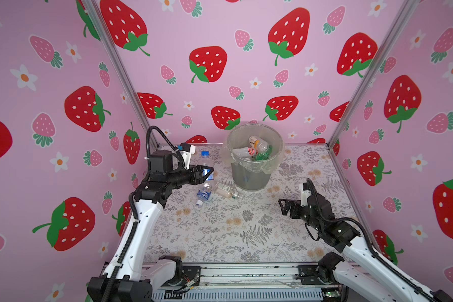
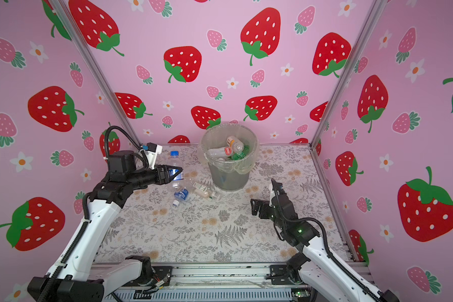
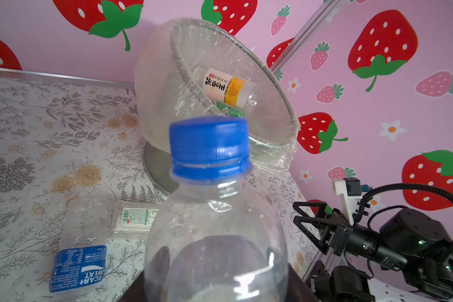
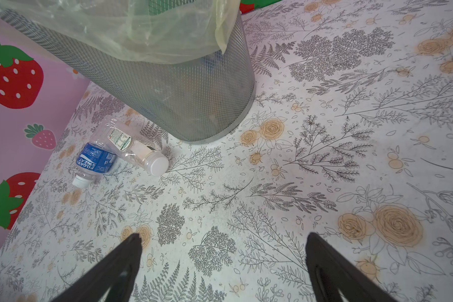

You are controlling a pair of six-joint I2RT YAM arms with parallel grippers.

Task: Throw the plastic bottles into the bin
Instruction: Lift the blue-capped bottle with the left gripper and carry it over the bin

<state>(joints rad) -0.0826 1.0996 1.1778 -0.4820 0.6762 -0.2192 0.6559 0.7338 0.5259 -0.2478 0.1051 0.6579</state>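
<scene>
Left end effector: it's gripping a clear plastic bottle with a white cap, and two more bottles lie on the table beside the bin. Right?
Not quite: the clear plastic bottle in the left end effector has a blue cap, as the left wrist view shows. The rest holds.

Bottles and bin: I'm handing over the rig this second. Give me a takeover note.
Left gripper: shut on an upright, clear blue-capped bottle, left of the bin and not yet over its rim.
Right gripper: open and empty, above the table to the right of the bin.
Done: binned bottles, at least three, lie inside.
Left: drop the held one in. Then take the crushed blue-label bottle and the white-capped bottle, which lie together by the bin's front-left base.
</scene>
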